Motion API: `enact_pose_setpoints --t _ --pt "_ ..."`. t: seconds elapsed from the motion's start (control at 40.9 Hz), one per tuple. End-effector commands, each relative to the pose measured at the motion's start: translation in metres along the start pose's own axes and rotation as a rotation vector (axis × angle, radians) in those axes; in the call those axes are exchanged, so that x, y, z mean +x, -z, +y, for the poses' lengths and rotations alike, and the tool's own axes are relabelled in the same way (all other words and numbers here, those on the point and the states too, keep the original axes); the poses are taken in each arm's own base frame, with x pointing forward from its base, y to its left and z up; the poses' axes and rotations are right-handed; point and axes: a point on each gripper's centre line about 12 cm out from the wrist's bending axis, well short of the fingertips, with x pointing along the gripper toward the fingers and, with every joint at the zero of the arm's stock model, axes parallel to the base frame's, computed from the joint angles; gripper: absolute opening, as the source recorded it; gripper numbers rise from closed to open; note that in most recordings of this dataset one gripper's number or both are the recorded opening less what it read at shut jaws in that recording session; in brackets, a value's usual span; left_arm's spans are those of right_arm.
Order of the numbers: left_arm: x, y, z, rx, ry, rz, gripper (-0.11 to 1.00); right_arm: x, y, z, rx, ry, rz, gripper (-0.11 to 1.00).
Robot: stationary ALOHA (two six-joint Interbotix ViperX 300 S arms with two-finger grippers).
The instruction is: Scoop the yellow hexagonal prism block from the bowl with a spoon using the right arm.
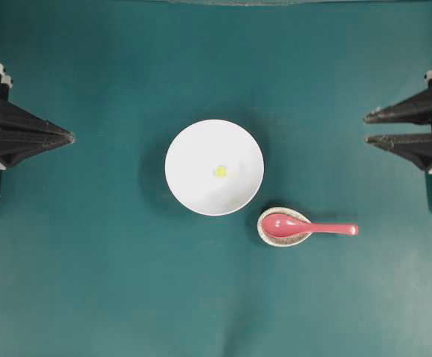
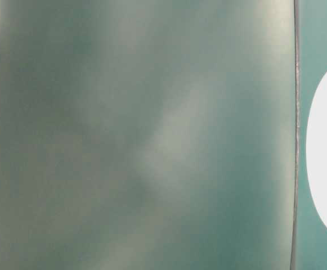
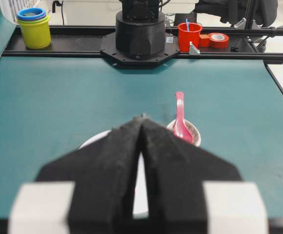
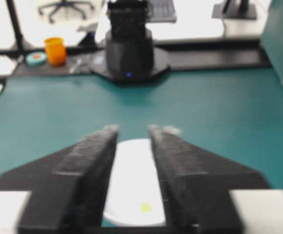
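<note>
While the black pointed right gripper (image 1: 367,127) sits at the right edge of the teal table (image 1: 97,282), its two fingers stand apart with a clear gap, gripping nothing, and it points toward the middle. Through that gap the right wrist view catches the glossy round white bowl (image 1: 214,167) and, on its floor, the tiny pale-yellow hexagonal prism block (image 1: 220,171), lying just right of the bowl's centre. Just beside the bowl, toward the lower right in the overhead view, the glossy pink-red soup spoon (image 1: 305,226) rests its oval head in a small speckled cream spoon rest (image 1: 283,227), handle pointing right along the table. Across the table, the matching black left gripper (image 1: 68,137) is pinched together, empty, well apart from the bowl.
</note>
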Motion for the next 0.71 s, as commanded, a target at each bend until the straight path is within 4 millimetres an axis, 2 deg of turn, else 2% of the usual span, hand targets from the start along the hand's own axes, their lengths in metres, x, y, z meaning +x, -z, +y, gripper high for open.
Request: enact_pose_setpoints --t 0.0,0.098,0.465,0.685 --pt "0.003 -0.01 0.001 0.005 -0.003 -0.024 0.0 0.004 0.001 0.0 0.009 0.003 0.012 0.47" --pt "0.003 -0.011 0.001 0.006 -0.002 -0.026 0.0 0.007 0.006 -0.001 0.018 0.005 0.03 0.54" --pt "0.003 -0.01 0.005 0.007 -0.024 -0.023 0.0 0.021 0.031 0.006 0.066 -0.025 0.061 0.56" --pt "0.002 -0.011 0.007 0.007 -0.032 -0.029 0.0 0.029 0.055 0.016 0.063 -0.072 0.059 0.56"
